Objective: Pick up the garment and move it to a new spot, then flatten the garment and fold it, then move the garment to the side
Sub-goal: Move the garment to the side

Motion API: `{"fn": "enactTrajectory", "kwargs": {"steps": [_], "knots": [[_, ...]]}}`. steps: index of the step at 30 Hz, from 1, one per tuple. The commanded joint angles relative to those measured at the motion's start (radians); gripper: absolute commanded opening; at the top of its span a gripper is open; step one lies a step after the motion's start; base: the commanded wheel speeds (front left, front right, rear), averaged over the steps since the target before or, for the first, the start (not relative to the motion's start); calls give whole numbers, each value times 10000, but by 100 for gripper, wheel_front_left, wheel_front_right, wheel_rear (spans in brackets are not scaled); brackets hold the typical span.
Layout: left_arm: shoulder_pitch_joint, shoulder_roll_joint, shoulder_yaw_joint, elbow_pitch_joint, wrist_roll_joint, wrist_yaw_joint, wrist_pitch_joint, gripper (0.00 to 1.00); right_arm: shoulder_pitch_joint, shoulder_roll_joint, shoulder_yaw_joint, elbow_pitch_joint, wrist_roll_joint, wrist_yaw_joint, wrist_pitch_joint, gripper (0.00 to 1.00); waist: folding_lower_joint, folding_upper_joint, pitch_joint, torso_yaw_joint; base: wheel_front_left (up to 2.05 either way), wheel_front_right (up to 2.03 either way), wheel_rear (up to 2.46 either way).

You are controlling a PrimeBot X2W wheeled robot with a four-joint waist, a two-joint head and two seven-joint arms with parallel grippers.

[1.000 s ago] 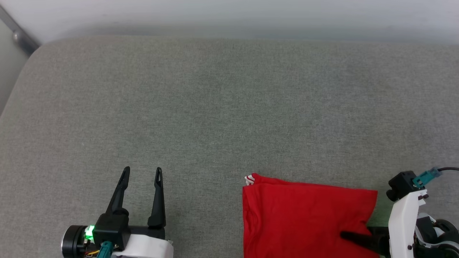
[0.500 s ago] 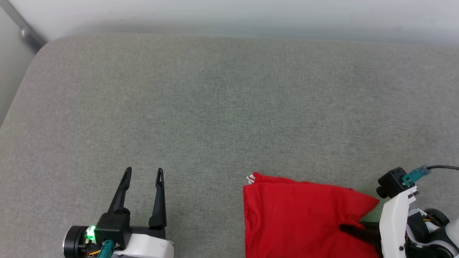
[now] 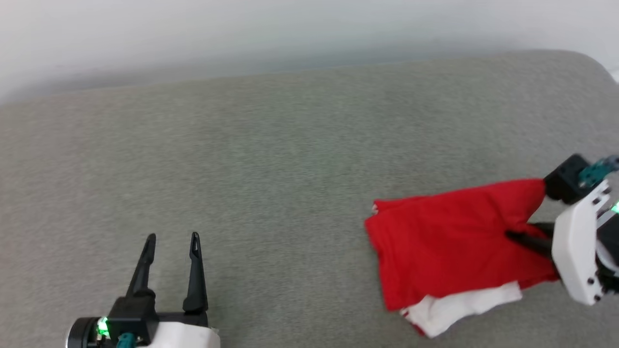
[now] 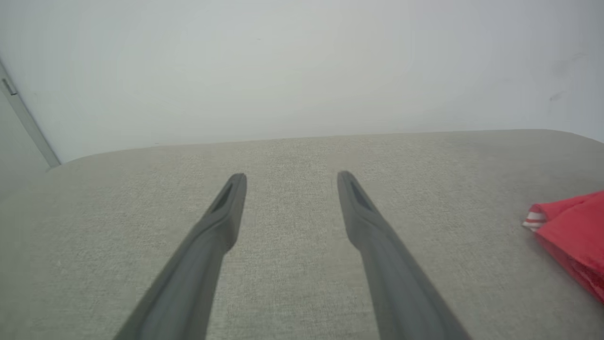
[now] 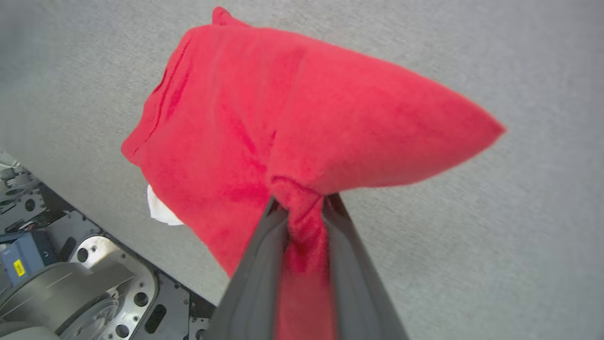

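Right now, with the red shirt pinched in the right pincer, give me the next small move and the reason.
Probably lower the shirt onto the grey cushion here at the right and open the right pincer: it is shut on the shirt's bunched edge, a white sleeve sags out underneath, and the left pincer stands open, far off.

The garment (image 3: 445, 241) sits right of the left tool (image 3: 172, 235) (well apart).

Legible markings: none.
Yellow label (image 5: 19, 267) on blue box (image 5: 29, 249), right wrist view, lower left: print too small to read.
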Motion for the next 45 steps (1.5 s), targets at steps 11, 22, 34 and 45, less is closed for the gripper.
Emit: {"fn": "enactTrajectory", "kwargs": {"steps": [11, 22, 34, 45], "knots": [[-1011, 352, 568, -598, 413, -205, -22, 100, -2126, -960, 349, 1887, -1384, -12, -816, 0, 0, -1, 2339, -2300, 0, 0, 0], [-1718, 764, 541, -1319, 675, -266, -22, 100, -3077, -424, -891, 5351, -2074, -13, -2151, 0, 0, -1, 3872, -2206, 0, 0, 0], [-1779, 828, 553, -1463, 642, -29, -9, 100, -3401, 445, -1913, 7289, -3070, -12, -2754, 29, 0, -1, 4065, -1866, 0, 0, 0], [-1040, 394, 247, -1049, 357, 215, -21, 100, -3312, 510, -3175, 7951, -5328, -13, -4827, 100, 0, -1, 1835, -1251, 0, 0, 0]]}}
